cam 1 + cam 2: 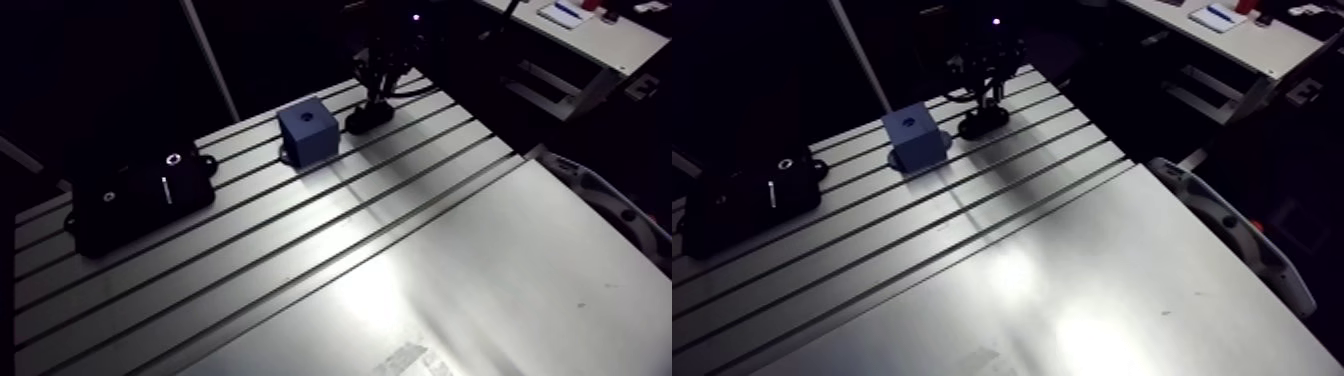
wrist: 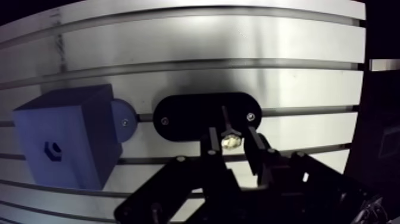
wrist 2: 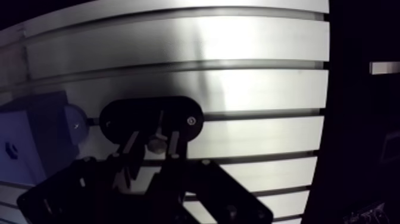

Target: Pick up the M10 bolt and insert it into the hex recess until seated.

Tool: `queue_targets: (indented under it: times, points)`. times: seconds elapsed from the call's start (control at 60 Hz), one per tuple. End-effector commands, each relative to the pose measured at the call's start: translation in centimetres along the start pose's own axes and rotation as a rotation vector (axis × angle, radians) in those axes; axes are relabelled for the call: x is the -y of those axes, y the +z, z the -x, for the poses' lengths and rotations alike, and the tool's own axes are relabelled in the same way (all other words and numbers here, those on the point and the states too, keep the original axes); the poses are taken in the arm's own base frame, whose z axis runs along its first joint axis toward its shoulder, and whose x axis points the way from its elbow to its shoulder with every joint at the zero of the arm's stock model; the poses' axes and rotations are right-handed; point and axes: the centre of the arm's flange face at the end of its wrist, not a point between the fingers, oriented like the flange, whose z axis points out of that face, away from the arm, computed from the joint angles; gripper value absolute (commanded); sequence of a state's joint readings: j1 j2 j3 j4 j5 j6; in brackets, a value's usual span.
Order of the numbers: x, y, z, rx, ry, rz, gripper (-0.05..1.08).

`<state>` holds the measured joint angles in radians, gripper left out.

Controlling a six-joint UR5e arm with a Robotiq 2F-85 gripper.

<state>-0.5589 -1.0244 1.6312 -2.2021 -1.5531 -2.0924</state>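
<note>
the slotted aluminium table shone with glare over its near half. along its far edge i saw a black box toward the left corner, then the blue block with its hex recess, then a black oval plate. the m10 bolt stood upright in that plate, inside the gripper, whose fingers stood narrowly apart on either side of its head. in the arm view the gripper was too dark to read.
</note>
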Motion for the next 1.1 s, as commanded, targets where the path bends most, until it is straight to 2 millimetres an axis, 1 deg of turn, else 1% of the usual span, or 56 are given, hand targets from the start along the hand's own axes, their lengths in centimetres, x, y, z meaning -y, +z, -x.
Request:
queue_targets:
  times: [0.017,0.217,0.3,1.1]
  points:
    - [-0.02,-0.08,-0.09,-0.002,-0.001,0.001,0.65]
    - [-0.01,-0.02,-0.05,-0.001,-0.001,0.0,0.66]
    - [-0.09,-0.02,-0.02,-0.001,-0.001,0.0,0.7]
    - [0.0,-0.01,-0.05,-0.001,-0.015,0.0,0.7]
